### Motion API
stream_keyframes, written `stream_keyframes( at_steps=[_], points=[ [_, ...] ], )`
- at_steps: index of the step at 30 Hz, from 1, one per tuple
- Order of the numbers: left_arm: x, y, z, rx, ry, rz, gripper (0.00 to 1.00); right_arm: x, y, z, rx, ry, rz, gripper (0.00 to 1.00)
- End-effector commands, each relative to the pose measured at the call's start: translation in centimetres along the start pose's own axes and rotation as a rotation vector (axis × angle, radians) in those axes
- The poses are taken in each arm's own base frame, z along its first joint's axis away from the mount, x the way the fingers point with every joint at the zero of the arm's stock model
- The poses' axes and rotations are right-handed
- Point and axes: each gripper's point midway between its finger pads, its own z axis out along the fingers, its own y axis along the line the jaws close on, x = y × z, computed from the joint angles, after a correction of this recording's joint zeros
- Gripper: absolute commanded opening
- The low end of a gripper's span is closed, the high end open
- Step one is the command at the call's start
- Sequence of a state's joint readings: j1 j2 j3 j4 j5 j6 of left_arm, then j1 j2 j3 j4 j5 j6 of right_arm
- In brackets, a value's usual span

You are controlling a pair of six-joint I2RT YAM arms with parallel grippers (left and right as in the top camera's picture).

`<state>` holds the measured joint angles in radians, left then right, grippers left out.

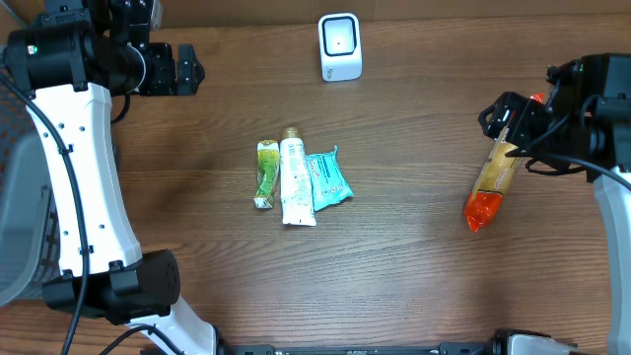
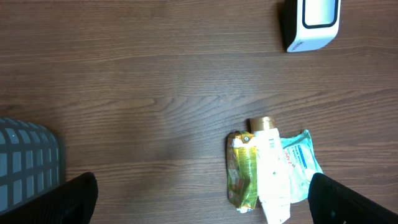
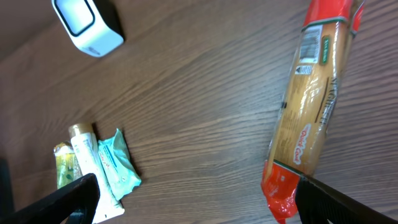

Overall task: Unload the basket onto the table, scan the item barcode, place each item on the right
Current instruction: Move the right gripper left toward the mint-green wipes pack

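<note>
1. From above, the left gripper hangs near the table's far left corner with its claw wide and nothing in it. The right gripper hovers over the upper end of the pasta pack, which lies flat at the right. The scanner stands at the far edge. A green sachet, a white tube and a teal packet lie side by side mid-table.
2. In the left wrist view, the fingers are spread to both lower corners. The three small items lie between them, and a grey basket sits at the left.
3. In the right wrist view, the claw is wide and grips nothing. The pasta pack lies slanted, label up, with its red end just beside one finger.
</note>
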<state>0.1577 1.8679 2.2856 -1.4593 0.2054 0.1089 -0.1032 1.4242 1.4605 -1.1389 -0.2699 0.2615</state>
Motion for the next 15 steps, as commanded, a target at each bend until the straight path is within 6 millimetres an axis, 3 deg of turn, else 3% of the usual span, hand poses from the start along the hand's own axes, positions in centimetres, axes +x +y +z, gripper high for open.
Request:
stream_keyframes(
  at_steps=[1,4,5,7,15],
  points=[
    [-0.2,-0.2,-0.5,0.000,-0.015,0.023,1.00,-0.2,0.9,0.7,-0.046,0.029,-0.002,1.00],
    [-0.2,-0.1,-0.5,0.000,-0.015,0.022,1.00,0.3,1.5,1.9,-0.064,0.068,-0.007,1.00],
    [-0.2,-0.1,-0.5,-0.001,-0.015,0.022,0.99,0.4,1.7,2.4,-0.066,0.079,-0.014,0.93],
    [-0.2,-0.1,-0.5,-0.001,-0.015,0.022,1.00,0.8,2.7,3.2,-0.076,0.099,-0.041,0.89],
    [-0.2,-0.2,-0.5,0.001,-0.015,0.024,1.00,4.1,8.9,6.4,-0.119,0.156,-0.238,0.96]
  ],
)
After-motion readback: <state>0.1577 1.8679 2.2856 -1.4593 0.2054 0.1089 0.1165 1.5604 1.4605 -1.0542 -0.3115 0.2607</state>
